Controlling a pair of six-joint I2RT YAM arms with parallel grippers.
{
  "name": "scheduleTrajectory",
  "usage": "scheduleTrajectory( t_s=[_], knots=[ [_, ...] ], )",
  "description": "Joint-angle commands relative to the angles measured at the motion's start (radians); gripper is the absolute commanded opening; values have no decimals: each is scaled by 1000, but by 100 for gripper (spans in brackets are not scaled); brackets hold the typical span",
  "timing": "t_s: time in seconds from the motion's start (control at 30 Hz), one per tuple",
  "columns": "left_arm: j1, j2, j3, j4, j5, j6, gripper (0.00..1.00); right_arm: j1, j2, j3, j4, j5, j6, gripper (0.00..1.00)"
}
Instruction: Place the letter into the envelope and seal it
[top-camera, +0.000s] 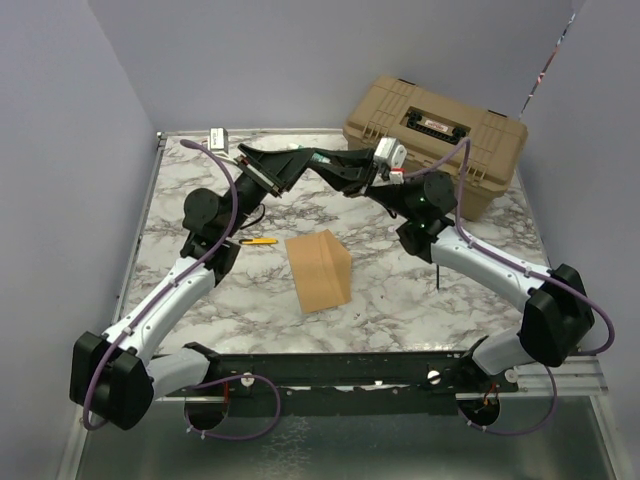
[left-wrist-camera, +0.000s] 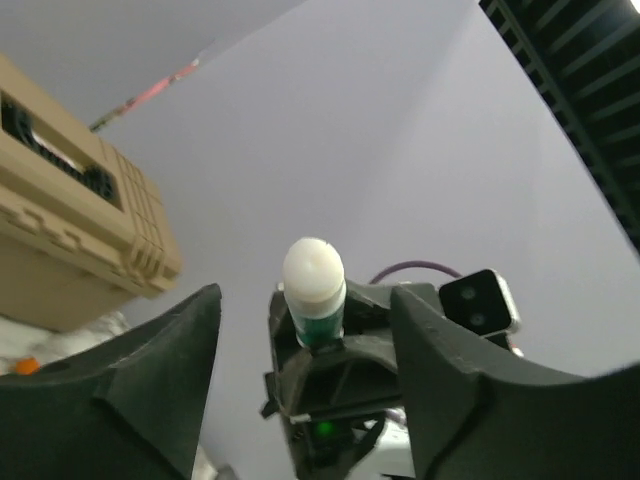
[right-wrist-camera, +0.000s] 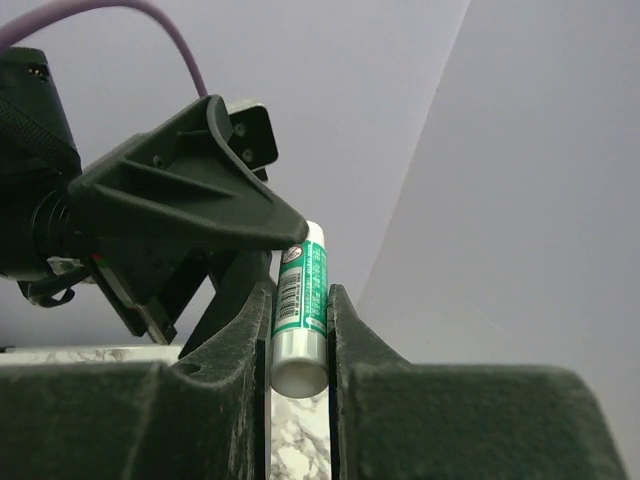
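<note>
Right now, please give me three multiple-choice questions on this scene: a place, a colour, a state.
1. Where on the table is the envelope? A) middle B) far left corner C) near right edge
2. The glue stick's label is: A) red B) green and white C) blue
3. Which claw is shut on the glue stick? A) left claw B) right claw C) neither
Answers: 1 A, marble shows on every side of it. 2 B, the right wrist view shows it. 3 B, it clamps the stick; the left claw stands open.
</note>
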Motion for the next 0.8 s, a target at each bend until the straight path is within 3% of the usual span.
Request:
scheduleTrajectory(
  t_s=[0.0, 0.1, 0.23, 0.4, 0.57, 0.67, 0.77],
  knots=[
    [0, -65, 9, -133, -21, 94, 80, -21, -43, 17, -47, 39, 105, 1],
    [30, -91, 10, -186, 18, 95, 94, -61, -60, 63, -193, -55, 168, 1],
    [80, -74, 28, -220, 134, 37, 96, -108, -77, 105, -353, -176, 199, 1],
    [97, 57, 96, -184, 395, -87, 93, -151, -64, 200, -563, -317, 223, 1],
    [105, 71, 57, -90, 413, -170, 92, -168, -54, 219, -605, -369, 273, 1],
    [109, 75, 53, -86, 414, -200, 83, -169, -51, 217, -623, -385, 275, 1],
    [116, 72, 48, -63, 411, -219, 83, -174, -41, 227, -673, -396, 256, 1]
  ],
)
